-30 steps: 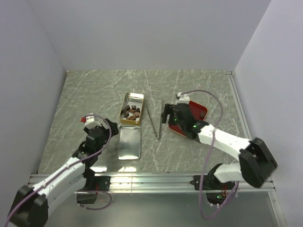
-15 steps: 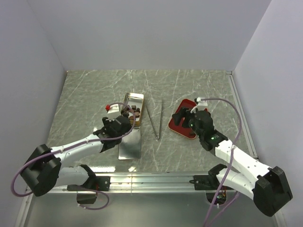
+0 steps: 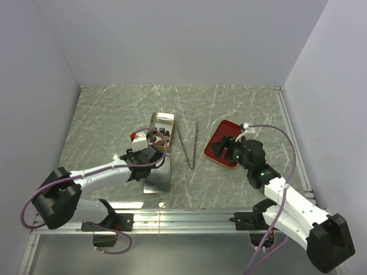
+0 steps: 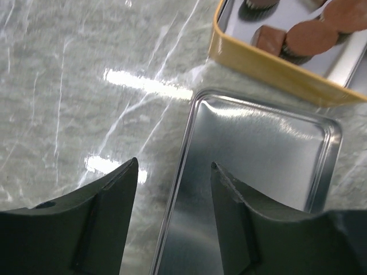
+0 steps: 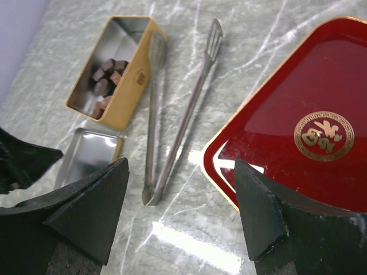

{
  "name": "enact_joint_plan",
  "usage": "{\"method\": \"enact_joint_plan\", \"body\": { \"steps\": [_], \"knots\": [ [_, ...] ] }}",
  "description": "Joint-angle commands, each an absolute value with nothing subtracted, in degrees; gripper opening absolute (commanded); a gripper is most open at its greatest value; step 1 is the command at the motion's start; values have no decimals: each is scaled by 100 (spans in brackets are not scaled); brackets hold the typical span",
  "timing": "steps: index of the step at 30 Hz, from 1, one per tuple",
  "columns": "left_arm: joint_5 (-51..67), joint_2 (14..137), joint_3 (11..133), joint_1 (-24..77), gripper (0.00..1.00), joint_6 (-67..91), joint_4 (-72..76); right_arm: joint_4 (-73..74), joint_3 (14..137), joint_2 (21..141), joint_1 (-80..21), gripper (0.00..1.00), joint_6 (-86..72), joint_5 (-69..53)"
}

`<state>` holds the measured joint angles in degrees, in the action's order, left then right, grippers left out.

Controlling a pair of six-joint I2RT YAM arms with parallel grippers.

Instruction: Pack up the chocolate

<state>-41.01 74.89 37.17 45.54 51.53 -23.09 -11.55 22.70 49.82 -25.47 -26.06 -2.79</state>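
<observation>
Pale, blank walls (image 3: 172, 40) close in a grey-green marbled worktop (image 3: 97, 126), veined white and patched with glare. At the right of the overhead view a red square tray (image 3: 230, 127) lies partly beneath the right claw (image 5: 180, 166), whose fingers gape wide around nothing. At centre sits a gold tin (image 5: 131, 86), with its silver lid (image 4: 258, 166) just below it and steel tongs (image 5: 178, 132) to its right. The left claw (image 4: 174, 166) hovers parted astride the lid's left rim, gripping nothing. The chocolate (image 4: 309, 37) is a handful of small blocky and rounded pieces, dark and reddish brown, heaped in the tin's lower end.
</observation>
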Motion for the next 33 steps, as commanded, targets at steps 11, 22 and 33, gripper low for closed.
{"method": "enact_joint_plan", "body": {
  "steps": [11, 22, 33],
  "knots": [
    [-3770, 8067, 3796, 4737, 45, 5730, -2742, -1187, 1881, 3964, -2496, 80, -2689, -387],
    [-4139, 9263, 4429, 5071, 1, 6117, -3462, -1230, 1740, 3797, -2487, 80, -2698, -440],
    [-4869, 9080, 4781, 5862, 1, 6697, -4157, -1187, 1705, 3604, -2487, 80, -2602, -483]
  ]
}}
